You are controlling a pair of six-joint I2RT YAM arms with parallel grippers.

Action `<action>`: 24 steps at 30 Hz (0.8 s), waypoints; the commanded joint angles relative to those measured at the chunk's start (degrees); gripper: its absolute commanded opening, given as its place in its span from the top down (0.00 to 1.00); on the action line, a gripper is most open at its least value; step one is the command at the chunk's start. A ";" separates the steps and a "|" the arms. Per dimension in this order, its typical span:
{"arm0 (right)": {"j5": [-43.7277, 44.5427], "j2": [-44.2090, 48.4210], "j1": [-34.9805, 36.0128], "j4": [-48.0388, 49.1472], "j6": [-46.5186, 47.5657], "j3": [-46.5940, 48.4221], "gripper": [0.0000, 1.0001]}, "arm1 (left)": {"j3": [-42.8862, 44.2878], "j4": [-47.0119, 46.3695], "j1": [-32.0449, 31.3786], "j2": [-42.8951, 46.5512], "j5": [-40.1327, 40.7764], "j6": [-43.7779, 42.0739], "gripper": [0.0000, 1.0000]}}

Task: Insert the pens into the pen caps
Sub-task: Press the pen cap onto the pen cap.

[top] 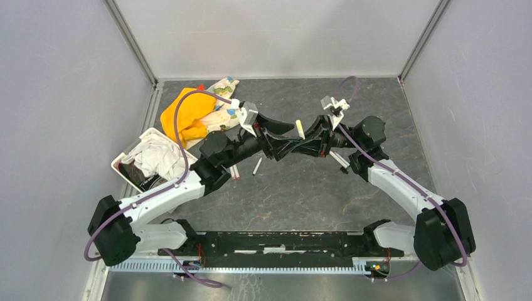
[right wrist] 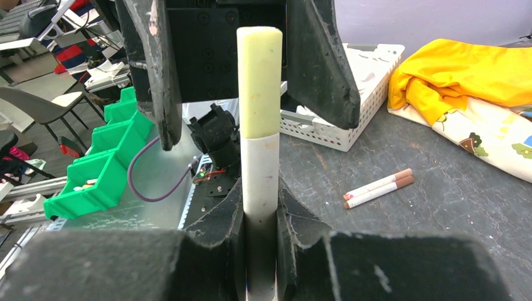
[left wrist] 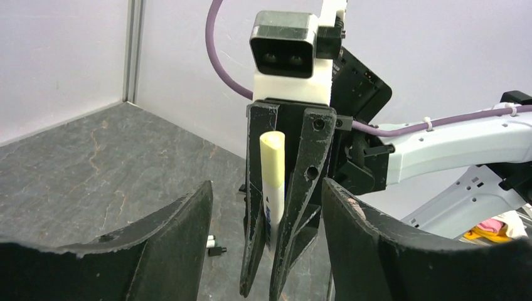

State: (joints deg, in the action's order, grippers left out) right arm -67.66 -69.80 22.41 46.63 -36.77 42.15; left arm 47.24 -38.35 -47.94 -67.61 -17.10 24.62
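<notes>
Right pincer was clamped on a slim white-barrelled pen, held up off the dark stone-look worktop around mid-scene, w/ a short cream tube cap sitting on its far end. Left pincer was spread wide, one jaw either side of that cap, gaps on both sides, gripping nothing.

Room-wise: grey walls boxed the worktop in on three sides. The far right corner and the near-centre stretch were open worktop. Left side was crowded, w/ a white slotted plastic basket at the left edge, plus a crumpled yellow cloth and a patterned cloth behind it. Two loose white pens with brown ends lay side by side on the worktop.

The held pen's lower end was buried btwn the right jaws, so tip colour = can't tell. A couple of tiny bits on the worktop in the left wrist view were too small to ID.
</notes>
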 commanded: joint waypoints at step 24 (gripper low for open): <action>0.25 0.12 -0.21 2.59 -0.55 0.74 1.00 | 5.36 -2.26 0.55 -5.77 -14.01 3.08 0.98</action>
State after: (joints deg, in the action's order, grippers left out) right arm -68.10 -69.80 22.76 46.30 -36.18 42.17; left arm 52.10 -40.93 -46.81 -71.79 -22.39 27.16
